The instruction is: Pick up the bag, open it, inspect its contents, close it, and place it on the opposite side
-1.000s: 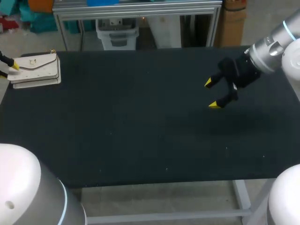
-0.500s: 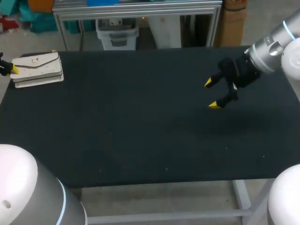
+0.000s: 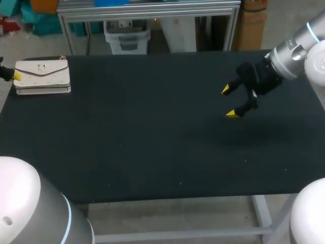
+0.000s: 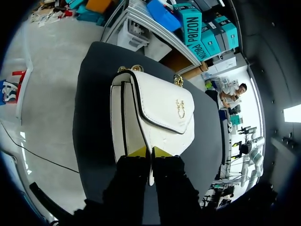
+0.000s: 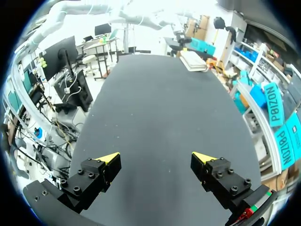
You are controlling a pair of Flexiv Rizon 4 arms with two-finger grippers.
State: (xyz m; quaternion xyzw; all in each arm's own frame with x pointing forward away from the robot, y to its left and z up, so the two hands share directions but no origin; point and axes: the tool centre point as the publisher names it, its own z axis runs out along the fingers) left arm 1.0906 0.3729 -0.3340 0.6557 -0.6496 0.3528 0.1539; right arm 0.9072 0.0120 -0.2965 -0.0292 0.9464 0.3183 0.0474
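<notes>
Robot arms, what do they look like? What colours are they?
The right arm is a silvery-white tube with a thin blue ring. The right gripper and left gripper are black, each with two blocky fingers ending in bright yellow tips.

My left gripper (image 4: pixel 150 151) sits at the far left of the scene, only one yellow tip showing from above. Its fingers are drawn nearly together, pinching the left edge of the bag (image 4: pixel 157 106). My right arm (image 3: pixel 292 53) comes in from the far right. My right gripper (image 3: pixel 228 102) hangs pointing left, fingers spread wide.
</notes>
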